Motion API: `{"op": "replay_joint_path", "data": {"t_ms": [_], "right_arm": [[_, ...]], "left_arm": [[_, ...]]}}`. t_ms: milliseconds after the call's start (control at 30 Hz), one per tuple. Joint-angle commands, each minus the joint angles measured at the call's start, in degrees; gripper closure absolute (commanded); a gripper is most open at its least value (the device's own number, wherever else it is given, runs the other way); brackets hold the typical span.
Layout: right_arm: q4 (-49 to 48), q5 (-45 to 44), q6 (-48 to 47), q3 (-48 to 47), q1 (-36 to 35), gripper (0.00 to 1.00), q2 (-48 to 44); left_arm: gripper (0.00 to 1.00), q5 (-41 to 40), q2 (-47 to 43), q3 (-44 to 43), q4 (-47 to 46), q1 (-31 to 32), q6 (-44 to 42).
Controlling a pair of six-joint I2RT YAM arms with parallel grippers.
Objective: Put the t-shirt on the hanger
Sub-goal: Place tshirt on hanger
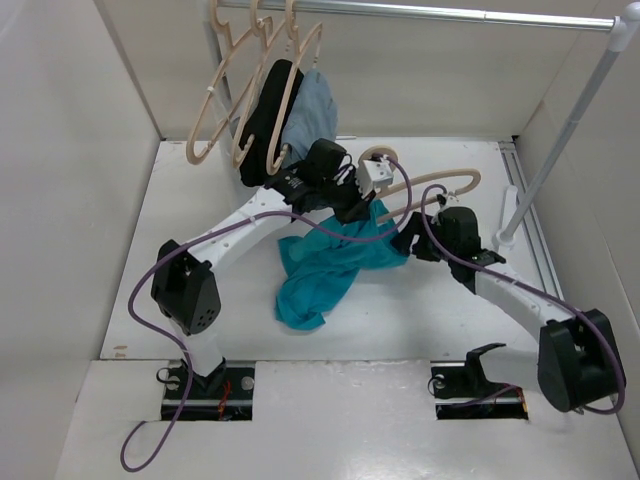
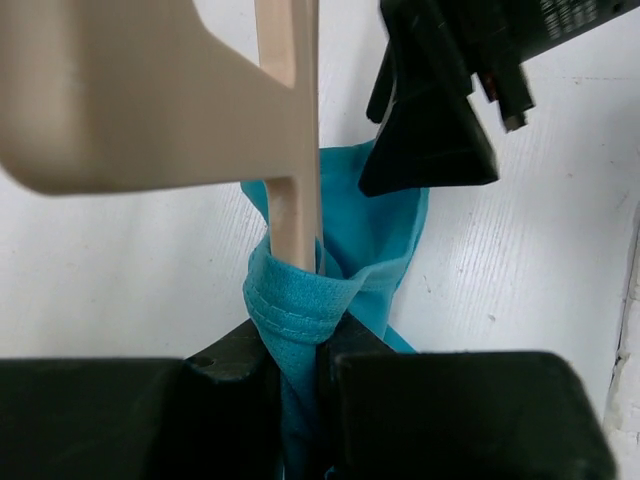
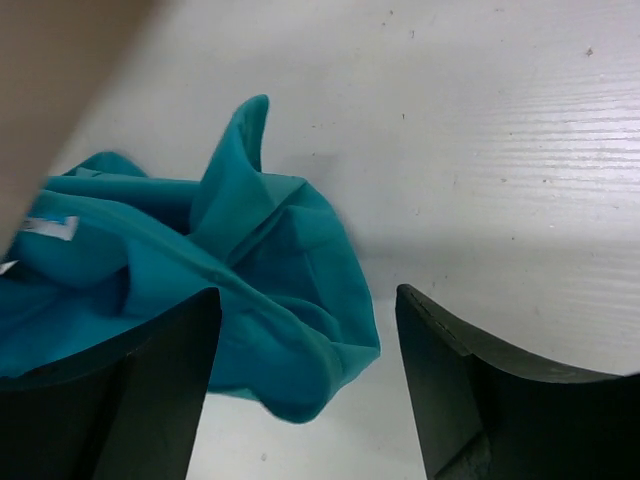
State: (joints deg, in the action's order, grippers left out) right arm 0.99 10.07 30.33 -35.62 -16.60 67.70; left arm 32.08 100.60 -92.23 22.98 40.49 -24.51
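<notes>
Counter, top view: white board counter [image 1: 200, 200] boxed in by pale walls, with a silver metal rail [image 1: 420, 12] across the far side and a slanted white stand pole [image 1: 565, 140] at the right.
Rail, top view: bare beige hangers [image 1: 215, 110] hang at the far left, beside a black garment [image 1: 265, 120] and a grey-blue garment [image 1: 312, 110], each draped on a hanger of its own.
T-shirt, top view: teal short-sleeved cloth t-shirt [image 1: 320, 275] lies crumpled near the middle of the counter, its far right part reaching to where the two arms meet.
Hanger, top view: pale beige wood-coloured clothes hanger [image 1: 452, 178] sits just far of the t-shirt, its hook to the left and one curved arm running right.
Left gripper, top view: black left gripper [image 1: 362, 210] is at the t-shirt's far edge, below the hook.
Right gripper, top view: black right gripper [image 1: 408, 240] is just right of it, over the same cloth edge.
Left wrist view: the left gripper's fingers [image 2: 120, 420] are pressed together on a stitched teal hem. The hanger's thin bar runs down into that fold; whether it reaches between the fingers I cannot tell. The right gripper hangs at the upper right, above the cloth.
Right wrist view: the right gripper's fingers [image 3: 110, 400] are spread wide and pinch nothing. The t-shirt's raised edge hangs between them and to the left, with a small white label [image 3: 48, 228] at the left edge.
</notes>
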Motion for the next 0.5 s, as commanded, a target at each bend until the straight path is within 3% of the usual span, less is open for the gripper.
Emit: {"op": "replay_joint_path", "data": {"t_ms": [0, 67, 167, 200, 233, 267, 333, 433, 467], "right_arm": [[-6.5, -0.3, 0.9, 0.5, -1.0, 0.25, 3.1], [-8.7, -0.3, 1.4, 1.2, -1.0, 0.25, 5.3], [-12.5, 4.1, 1.9, 1.7, -1.0, 0.57, 9.2], [-12.5, 4.7, 1.9, 1.7, -1.0, 0.8, 9.2], [-12.5, 4.7, 2.5, 2.6, -1.0, 0.95, 9.2], [-12.5, 4.1, 3.1, 3.4, 0.1, 1.0, 7.5], [-12.5, 2.8, 5.0, 7.9, 2.2, 1.0, 1.0], [-6.4, -0.7, 5.0, 11.2, 8.2, 1.0, -10.0], [-2.3, -1.7, 4.3, 11.8, 9.5, 1.0, -12.5]], "left_arm": [[1.0, 1.9, -3.7, -1.2, -1.6, 0.0, 1.3], [1.0, 2.5, -3.7, -1.2, -1.6, 0.0, 1.3], [1.0, 2.5, -3.7, -1.2, -2.2, -0.6, 2.7], [1.0, 2.5, -3.7, -1.2, -2.7, -0.6, 3.4], [1.0, 3.0, -3.7, -1.2, -3.2, -2.2, 5.0], [1.0, 3.8, -4.3, -1.2, -3.2, -3.0, 5.5], [1.0, 5.8, -4.3, -1.2, -2.6, -4.7, 5.0], [1.0, 16.6, -6.5, -1.2, 3.5, -8.9, -5.4], [1.0, 20.6, -7.6, -1.2, 9.7, -11.5, -10.2]]}}
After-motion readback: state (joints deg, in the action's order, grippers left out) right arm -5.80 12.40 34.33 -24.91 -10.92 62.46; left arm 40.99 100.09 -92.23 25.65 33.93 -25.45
